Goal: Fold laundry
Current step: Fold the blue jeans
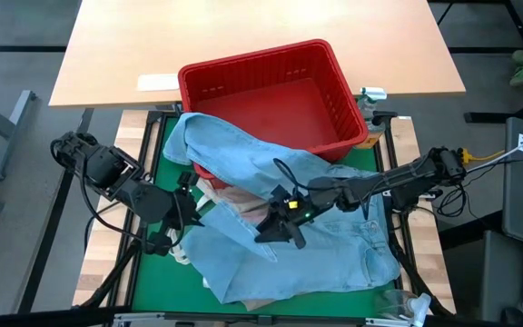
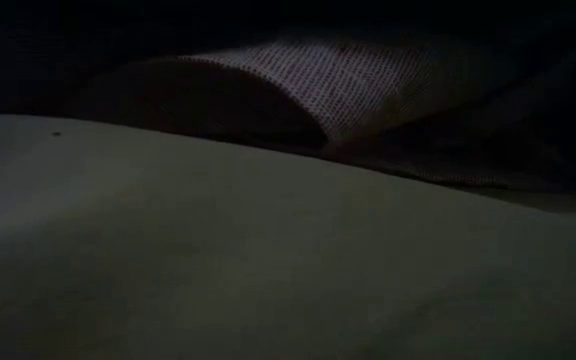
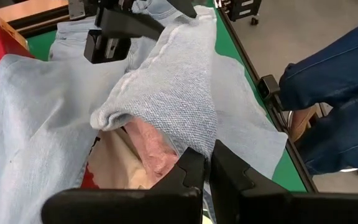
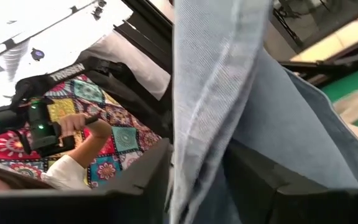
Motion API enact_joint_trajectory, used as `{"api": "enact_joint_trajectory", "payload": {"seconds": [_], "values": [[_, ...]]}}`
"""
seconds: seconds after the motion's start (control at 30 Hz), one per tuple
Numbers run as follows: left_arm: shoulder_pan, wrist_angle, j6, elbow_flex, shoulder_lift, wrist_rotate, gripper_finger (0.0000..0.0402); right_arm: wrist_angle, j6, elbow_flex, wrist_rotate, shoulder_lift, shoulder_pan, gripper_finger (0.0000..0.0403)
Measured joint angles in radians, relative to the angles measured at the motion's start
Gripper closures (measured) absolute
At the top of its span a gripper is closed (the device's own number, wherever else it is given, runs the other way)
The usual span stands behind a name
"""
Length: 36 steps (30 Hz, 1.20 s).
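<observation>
Light blue denim jeans (image 1: 334,245) lie spread over the green mat (image 1: 157,272), one leg draped up over the rim of the red basket (image 1: 271,91). A mottled pink top (image 3: 151,146) and a beige garment (image 3: 114,168) show beneath a raised fold of denim. My left gripper (image 3: 208,168) is at the jeans' left edge, shut on denim. My right gripper (image 4: 197,186) is over the middle of the jeans (image 1: 275,232) with a band of denim between its fingers. In the low view, cloth right before the camera hides everything else. My left gripper pinches the denim's edge (image 3: 194,149) between its two fingers, slanting down from the table's left side. The fold rises from the fingertips, lifted off the pink top. One layer or several, I cannot tell. My right gripper has a strip of the jeans (image 4: 201,124) between its two fingers, coming in level from the table's right. The strip runs through the gap and fills it. The strip's far part stands up past the fingers, while the rest of the jeans lies on the mat.
The red basket stands at the mat's far edge, against a wooden table (image 1: 243,36). A person's leg (image 3: 334,106) is beside the table's near edge, and a person holding a camera (image 4: 73,130) shows in the right wrist view.
</observation>
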Motion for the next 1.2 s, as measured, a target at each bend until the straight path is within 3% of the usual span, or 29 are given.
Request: {"api": "enact_joint_trajectory", "payload": {"seconds": [0.17,0.23,0.4,0.53,0.83,1.07,1.2], "values": [[0.0,0.0,0.0,0.0,0.0,0.0,0.0397,0.047,0.0,0.0,-0.001,0.0,0.0,0.0371],[0.0,0.0,0.0,0.0,0.0,0.0,0.0397,0.081,-0.004,0.0,-0.001,0.0,0.0,0.039],[0.0,0.0,0.0,0.0,-0.001,-0.002,0.0397,0.151,0.002,0.0,-0.042,0.0,0.0,0.037],[-0.001,0.0,-0.005,0.0,-0.001,-0.067,0.0389,0.185,0.002,0.0,-0.067,-0.006,0.0,0.0391],[0.016,0.0,0.0,0.0,0.026,-0.156,0.0284,0.228,0.008,0.034,-0.134,-0.023,0.0,0.0387],[0.039,-0.016,-0.009,0.0,0.085,-0.134,0.0244,0.164,0.001,0.085,-0.195,-0.038,0.042,0.0388],[0.037,-0.025,-0.024,0.0,0.103,-0.029,0.0242,0.018,0.001,0.085,-0.125,-0.058,0.098,0.0392]]}}
